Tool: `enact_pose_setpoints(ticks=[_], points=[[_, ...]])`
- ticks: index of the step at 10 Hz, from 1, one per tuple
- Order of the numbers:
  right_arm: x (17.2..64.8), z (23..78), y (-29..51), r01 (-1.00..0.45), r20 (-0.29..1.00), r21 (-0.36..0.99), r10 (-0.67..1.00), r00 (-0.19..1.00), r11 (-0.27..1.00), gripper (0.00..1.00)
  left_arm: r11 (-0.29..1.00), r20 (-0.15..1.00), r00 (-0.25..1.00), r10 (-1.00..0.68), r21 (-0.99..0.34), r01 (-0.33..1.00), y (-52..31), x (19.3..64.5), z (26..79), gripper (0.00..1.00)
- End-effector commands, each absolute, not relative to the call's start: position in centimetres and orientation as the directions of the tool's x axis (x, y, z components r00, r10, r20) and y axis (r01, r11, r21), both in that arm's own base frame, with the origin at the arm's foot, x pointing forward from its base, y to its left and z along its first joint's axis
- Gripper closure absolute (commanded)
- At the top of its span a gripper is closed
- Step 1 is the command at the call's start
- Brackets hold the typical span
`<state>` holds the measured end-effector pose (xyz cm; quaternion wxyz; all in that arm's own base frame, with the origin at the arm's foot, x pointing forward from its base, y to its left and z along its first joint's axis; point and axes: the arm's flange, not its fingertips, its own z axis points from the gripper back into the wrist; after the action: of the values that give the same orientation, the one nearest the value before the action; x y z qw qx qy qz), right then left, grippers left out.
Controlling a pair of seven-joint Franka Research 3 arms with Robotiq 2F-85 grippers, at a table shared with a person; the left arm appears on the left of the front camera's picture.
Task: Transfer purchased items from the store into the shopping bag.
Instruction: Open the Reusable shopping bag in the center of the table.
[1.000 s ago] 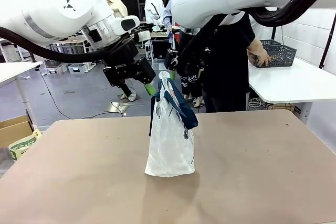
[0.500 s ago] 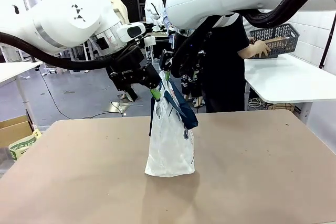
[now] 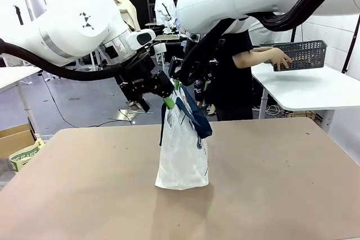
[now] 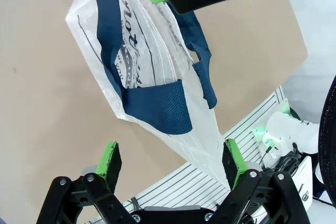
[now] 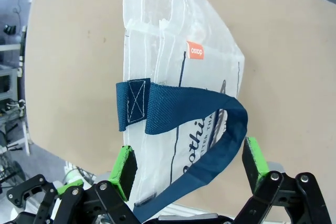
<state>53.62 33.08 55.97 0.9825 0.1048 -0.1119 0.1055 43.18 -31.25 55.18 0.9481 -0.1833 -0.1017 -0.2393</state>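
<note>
The shopping bag (image 3: 183,150), translucent white with navy strap handles, stands upright in the middle of the brown table (image 3: 84,195). My left gripper (image 3: 169,99) is at the bag's top from the left and my right gripper (image 3: 177,84) is just behind that top edge. In the left wrist view the left gripper (image 4: 171,162) is open, its green pads either side of the bag's (image 4: 131,51) top corner, without pinching it. In the right wrist view the right gripper (image 5: 190,163) is open around the bag's (image 5: 173,51) rim and a navy handle (image 5: 178,111).
At the far side a person's hand (image 3: 279,57) holds a dark grey mesh basket (image 3: 306,54) above a white side table (image 3: 315,91). A cardboard box (image 3: 14,139) sits on the floor at the left.
Both grippers have come down and closed in on the bag's top. The person has lifted the mesh basket off the side table.
</note>
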Motion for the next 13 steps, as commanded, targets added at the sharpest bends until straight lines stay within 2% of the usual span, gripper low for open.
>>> enact_pose_setpoints(ticks=[1,7,9,13], points=[[53.0,54.9,33.1,-0.205,0.213,0.177,0.165,0.963,0.963,0.0,0.802,0.294,0.859,-0.419,-0.324,0.502,-30.8,43.3,54.5,0.0],[52.8,52.5,33.2,-0.213,0.154,0.172,0.187,0.97,0.962,0.0,0.813,0.277,0.861,-0.426,-0.301,0.499,-31.3,43.5,53.6,0.0],[52.8,52.3,33.3,-0.223,0.148,0.171,0.199,0.969,0.96,0.0,0.845,0.266,0.869,-0.416,-0.24,0.478,-31.3,43.9,52.9,0.0],[52.9,52.1,33.4,-0.228,0.143,0.163,0.206,0.968,0.96,0.0,0.861,0.259,0.874,-0.411,-0.204,0.466,-31.7,44.4,52.4,0.0]])
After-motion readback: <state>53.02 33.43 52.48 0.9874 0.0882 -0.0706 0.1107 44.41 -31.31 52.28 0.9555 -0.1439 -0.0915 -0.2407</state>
